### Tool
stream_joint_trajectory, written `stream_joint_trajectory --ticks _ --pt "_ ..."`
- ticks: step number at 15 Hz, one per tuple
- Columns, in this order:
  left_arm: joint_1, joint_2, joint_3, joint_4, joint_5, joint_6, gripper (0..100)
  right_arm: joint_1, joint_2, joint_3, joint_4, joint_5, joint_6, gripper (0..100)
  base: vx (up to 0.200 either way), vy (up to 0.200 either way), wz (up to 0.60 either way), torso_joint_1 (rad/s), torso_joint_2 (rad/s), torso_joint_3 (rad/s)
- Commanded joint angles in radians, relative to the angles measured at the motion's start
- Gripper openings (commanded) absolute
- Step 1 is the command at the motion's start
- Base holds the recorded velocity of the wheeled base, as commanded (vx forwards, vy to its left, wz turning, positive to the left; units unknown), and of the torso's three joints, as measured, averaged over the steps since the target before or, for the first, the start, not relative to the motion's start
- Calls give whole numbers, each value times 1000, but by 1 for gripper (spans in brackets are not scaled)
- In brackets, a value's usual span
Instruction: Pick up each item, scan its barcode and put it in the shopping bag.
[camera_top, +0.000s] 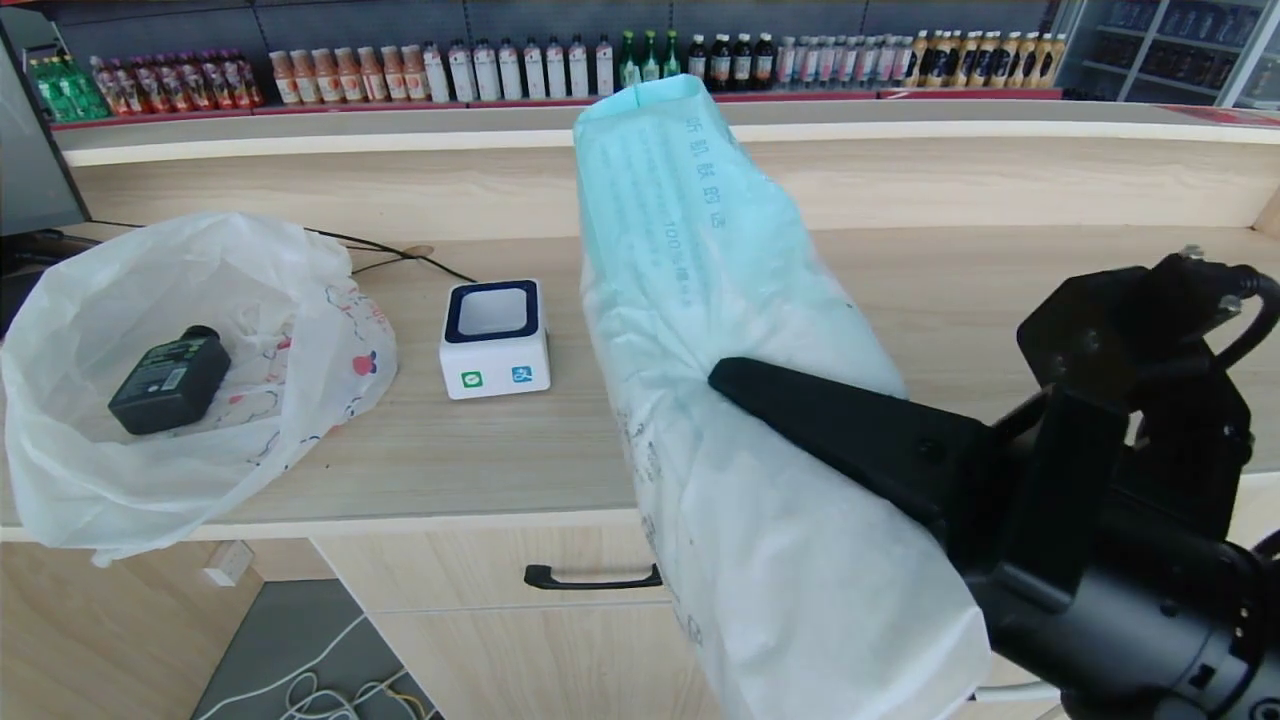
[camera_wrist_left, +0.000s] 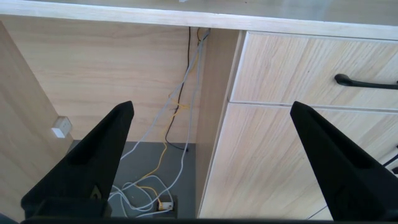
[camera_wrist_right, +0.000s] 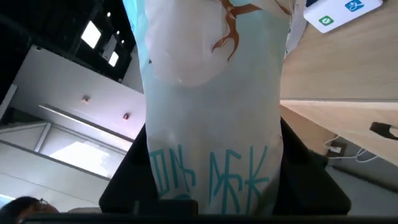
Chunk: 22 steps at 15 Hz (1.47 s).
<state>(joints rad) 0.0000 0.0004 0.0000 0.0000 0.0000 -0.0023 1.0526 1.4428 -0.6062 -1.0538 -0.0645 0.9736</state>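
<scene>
Right jaws grip the pale pack (camera_top: 700, 330) near the scanner (camera_top: 494, 340); left jaws gape; bottle (camera_top: 170, 380) in bag (camera_top: 70, 300).

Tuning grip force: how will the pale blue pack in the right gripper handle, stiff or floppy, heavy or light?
Probably soft: the pale blue pack wrinkles where the right gripper pinches it. Likely light for its bulk: one pinch holds it up without visible sag. Its wrap looks smooth, so it may slip.

Wood counter (camera_top: 480, 460); drawer handle (camera_top: 592, 577); bottle shelf (camera_top: 520, 70).
</scene>
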Motion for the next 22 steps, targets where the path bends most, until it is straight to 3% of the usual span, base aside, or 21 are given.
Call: stream_joint_trajectory --ticks 1,6,8,13,16,19,22 --pt "0 0 0 0 0 -1 100 17 8 39 -15 2 48 0 0 0 0 0 0 0" --pt "0 0 0 0 0 -1 100 55 -10 158 -17 48 212 0 0 0 0 0 0 0" --pt "0 0 0 0 0 -1 100 44 -33 166 -17 132 278 0 0 0 0 0 0 0" --pt "0 0 0 0 0 -1 100 -115 -15 42 -51 499 625 0 0 0 0 0 0 0" --pt "0 0 0 0 0 -1 100 -190 80 -52 -66 604 804 0 0 0 0 0 0 0" --pt "0 0 0 0 0 -1 100 -197 162 -95 -187 661 965 0 0 0 0 0 0 0" --pt "0 0 0 0 0 -1 100 -197 257 -90 -468 663 1198 0 0 0 0 0 0 0"
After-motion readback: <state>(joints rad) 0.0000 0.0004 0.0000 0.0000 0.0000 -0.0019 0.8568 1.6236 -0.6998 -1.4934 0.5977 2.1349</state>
